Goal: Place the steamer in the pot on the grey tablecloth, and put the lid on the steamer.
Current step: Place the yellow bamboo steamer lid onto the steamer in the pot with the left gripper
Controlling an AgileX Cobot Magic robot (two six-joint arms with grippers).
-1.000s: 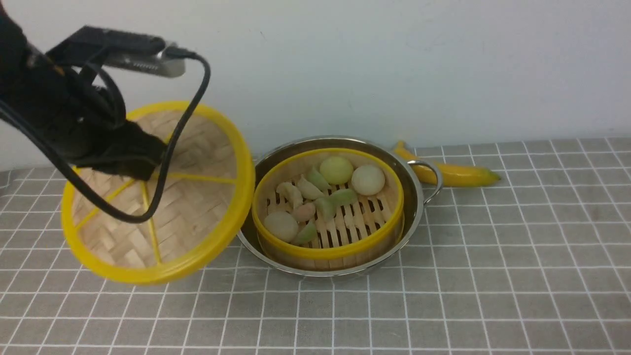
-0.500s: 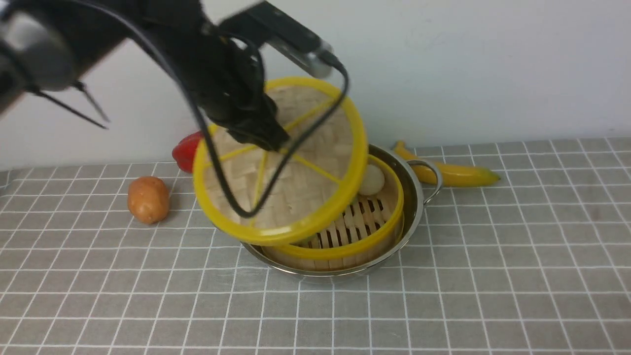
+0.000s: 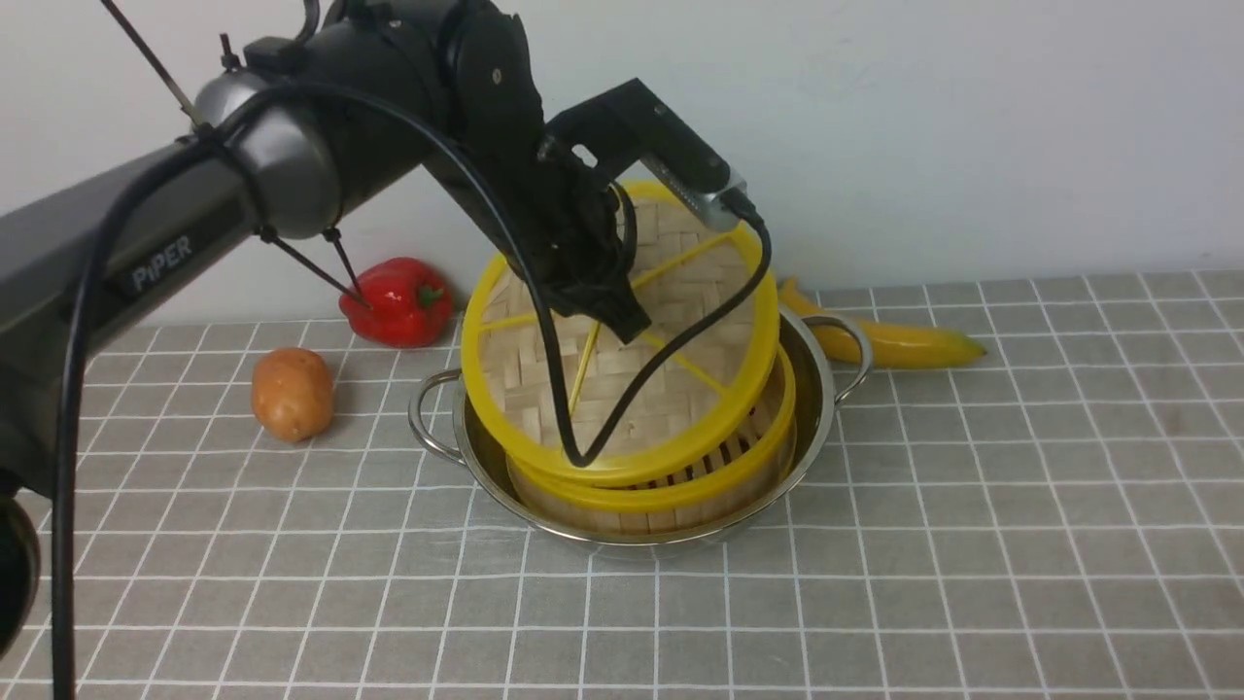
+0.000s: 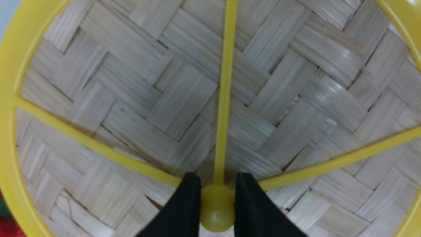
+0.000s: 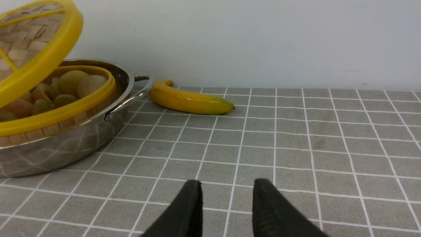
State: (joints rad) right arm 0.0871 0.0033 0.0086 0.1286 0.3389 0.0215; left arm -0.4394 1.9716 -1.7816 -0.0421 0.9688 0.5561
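Left gripper [image 3: 622, 324]: clamped shut on the lid's centre knob
Lid [image 3: 515, 379]: tilted, front edge low, back edge raised
Steamer [image 3: 680, 494]: directly below, in the pot [image 3: 671, 533] on the cloth [image 3: 972, 535]
Right gripper [image 5: 227, 194]: parted, empty, farther off

Yellow rims and pale bamboo on a grey checked tablecloth [image 3: 972, 486].
The tablecloth has thin white lines forming squares. The lid [image 3: 680, 408] is a pale herringbone weave with a yellow rim, spokes and hub. The steamer [image 3: 700, 493] has a yellow band over tan wood and holds cream and greenish dumplings [image 5: 77, 84]. The pot [image 5: 59, 149] is mirror steel, reflecting the grid. Far left are a glossy red pepper [image 3: 394, 303] and an orange-brown potato [image 3: 292, 394]; far right is a yellow, green-tipped banana [image 3: 904, 342]. The left gripper [image 4: 217, 184] and right gripper [image 5: 227, 187] are black.
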